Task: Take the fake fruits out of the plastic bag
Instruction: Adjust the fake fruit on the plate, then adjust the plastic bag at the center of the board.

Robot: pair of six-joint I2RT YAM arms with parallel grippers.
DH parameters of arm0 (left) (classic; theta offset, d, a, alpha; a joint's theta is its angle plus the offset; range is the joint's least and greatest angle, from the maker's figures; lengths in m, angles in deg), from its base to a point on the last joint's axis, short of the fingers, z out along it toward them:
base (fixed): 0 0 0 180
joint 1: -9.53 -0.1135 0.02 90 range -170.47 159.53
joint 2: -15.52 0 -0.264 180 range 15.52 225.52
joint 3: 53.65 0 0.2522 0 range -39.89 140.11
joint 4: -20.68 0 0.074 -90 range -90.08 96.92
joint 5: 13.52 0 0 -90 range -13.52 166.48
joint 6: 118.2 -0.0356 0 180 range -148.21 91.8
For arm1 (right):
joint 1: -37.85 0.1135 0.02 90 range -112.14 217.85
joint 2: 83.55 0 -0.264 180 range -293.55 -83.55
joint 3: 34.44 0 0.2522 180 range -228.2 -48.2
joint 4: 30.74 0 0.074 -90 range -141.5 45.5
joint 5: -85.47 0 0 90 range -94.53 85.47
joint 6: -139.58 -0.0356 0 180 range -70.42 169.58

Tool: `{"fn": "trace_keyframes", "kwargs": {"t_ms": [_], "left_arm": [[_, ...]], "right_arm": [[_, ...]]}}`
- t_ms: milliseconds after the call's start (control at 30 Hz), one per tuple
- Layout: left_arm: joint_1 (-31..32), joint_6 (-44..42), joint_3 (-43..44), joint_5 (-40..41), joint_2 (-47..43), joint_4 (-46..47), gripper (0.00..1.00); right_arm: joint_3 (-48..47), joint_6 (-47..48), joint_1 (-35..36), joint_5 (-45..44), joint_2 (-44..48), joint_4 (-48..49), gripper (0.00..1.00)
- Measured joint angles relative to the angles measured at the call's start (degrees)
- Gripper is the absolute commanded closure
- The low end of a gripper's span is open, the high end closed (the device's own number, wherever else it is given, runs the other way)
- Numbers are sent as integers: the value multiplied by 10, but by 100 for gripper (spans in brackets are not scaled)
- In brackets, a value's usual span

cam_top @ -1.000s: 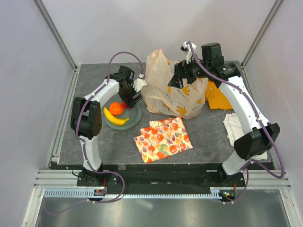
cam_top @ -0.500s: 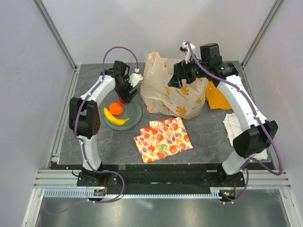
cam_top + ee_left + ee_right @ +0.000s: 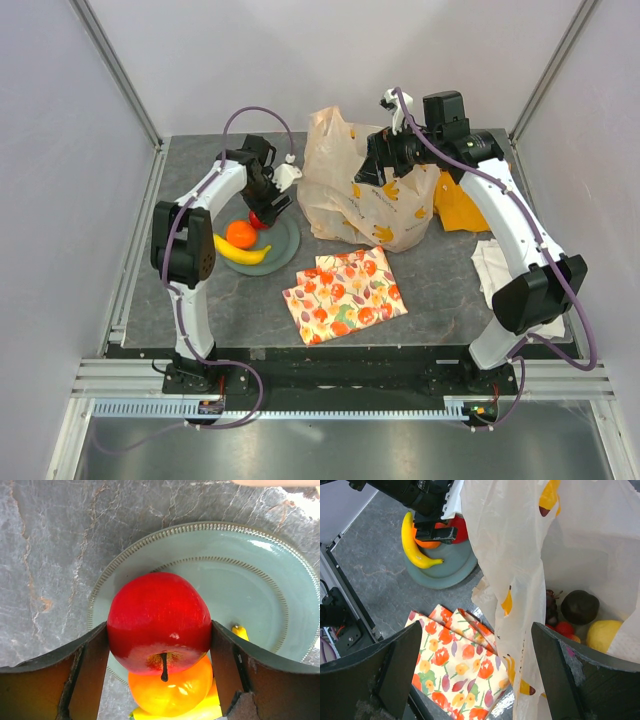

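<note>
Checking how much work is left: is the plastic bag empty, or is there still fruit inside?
Not empty. The right wrist view into the plastic bag shows a lemon, a dark fruit and red pieces.

White arms [image 3: 208,192], black joints [image 3: 183,258] — thin purple cables [image 3: 252,111] looping alongside each.

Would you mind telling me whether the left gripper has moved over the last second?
Yes. The left gripper, holding the red apple, shifted left from the plate's right side toward the orange.
</note>
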Motion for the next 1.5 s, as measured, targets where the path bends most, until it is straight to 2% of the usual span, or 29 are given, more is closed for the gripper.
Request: {"fn": "trace_keyframes", "kwargs": {"t_ms": [100,133,533,733,833,967,1100,1267,1433,1500], "left_arm": [[-1,0,2,5,1,1,11],[-1,0,3,7,1,0,1],[-2,12,49,9,6,-17,1],[-2,52,154,-23,-16,-81,1],[-2,78,210,-54,-52,-110,1],[3,122,316,-104,-74,-126,1],[26,168,392,-169,-82,-114,1],[53,235,411,-250,-72,-87,1],[59,307,421,-287,-26,-27,1],[60,327,422,-294,-5,-7,8]], "right_arm": [[0,0,0,0,0,0,2],[0,0,0,0,0,0,2],[-6,-3,-6,14,0,-6,2],[-137,19,-35,47,-3,-78,2],[-176,35,-50,43,19,-82,2],[-169,29,-51,34,38,-73,2],[-169,2,-50,42,-4,-60,2],[-145,-45,-50,51,-75,-37,3],[-110,-67,-50,52,-86,-32,4],[-100,-71,-50,52,-85,-24,4]]}}
